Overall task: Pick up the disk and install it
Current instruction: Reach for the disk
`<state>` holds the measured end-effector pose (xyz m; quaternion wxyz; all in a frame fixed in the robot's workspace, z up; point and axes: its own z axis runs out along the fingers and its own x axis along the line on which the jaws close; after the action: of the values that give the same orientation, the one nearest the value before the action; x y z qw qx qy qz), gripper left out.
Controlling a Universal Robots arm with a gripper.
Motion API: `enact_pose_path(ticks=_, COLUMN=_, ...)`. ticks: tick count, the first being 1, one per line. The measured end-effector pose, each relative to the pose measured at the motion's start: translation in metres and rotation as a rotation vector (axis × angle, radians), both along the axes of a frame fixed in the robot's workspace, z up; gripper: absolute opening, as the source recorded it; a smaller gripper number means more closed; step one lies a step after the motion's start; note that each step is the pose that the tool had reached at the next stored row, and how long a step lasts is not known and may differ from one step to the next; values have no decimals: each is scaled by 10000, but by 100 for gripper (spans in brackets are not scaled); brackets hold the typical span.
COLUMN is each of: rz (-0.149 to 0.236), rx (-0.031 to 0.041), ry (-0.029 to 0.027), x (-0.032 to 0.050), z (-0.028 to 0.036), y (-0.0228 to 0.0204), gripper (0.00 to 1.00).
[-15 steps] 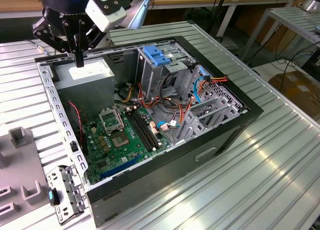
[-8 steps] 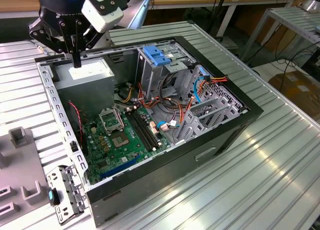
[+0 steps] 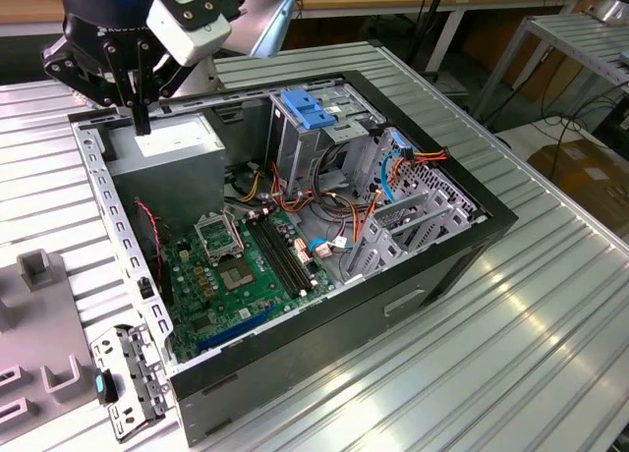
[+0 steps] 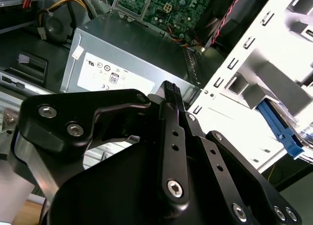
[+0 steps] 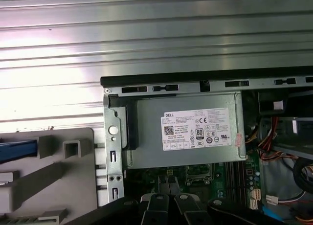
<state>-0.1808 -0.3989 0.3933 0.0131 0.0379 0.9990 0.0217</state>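
Observation:
My gripper [image 3: 142,126] hangs over the back left corner of the open computer case [image 3: 423,275], just above the grey power supply box [image 3: 182,142]. Its black fingers are shut together with nothing between them, and in both wrist views [image 4: 168,86] [image 5: 168,186] they point at the power supply. A blue strip that looks like the disk's carrier rail [image 5: 17,150] lies in the grey fixture [image 5: 58,176] beside the case. A similar strip shows as a blue edge [image 4: 279,131] in the second wrist view. The rest of the disk is out of view.
Inside the case are the green motherboard [image 3: 236,265], loose cables [image 3: 324,211] and a metal drive cage with a blue latch [image 3: 310,108]. A loose metal bracket [image 3: 128,383] lies at the case's front left corner. The case stands on a ribbed metal table [image 3: 511,354].

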Motion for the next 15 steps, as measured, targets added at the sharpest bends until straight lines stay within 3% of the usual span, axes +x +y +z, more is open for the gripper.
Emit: enact_pose_path(ticks=15, rz=1, rx=1, ry=0, x=-141, z=0, y=0, gripper=11)
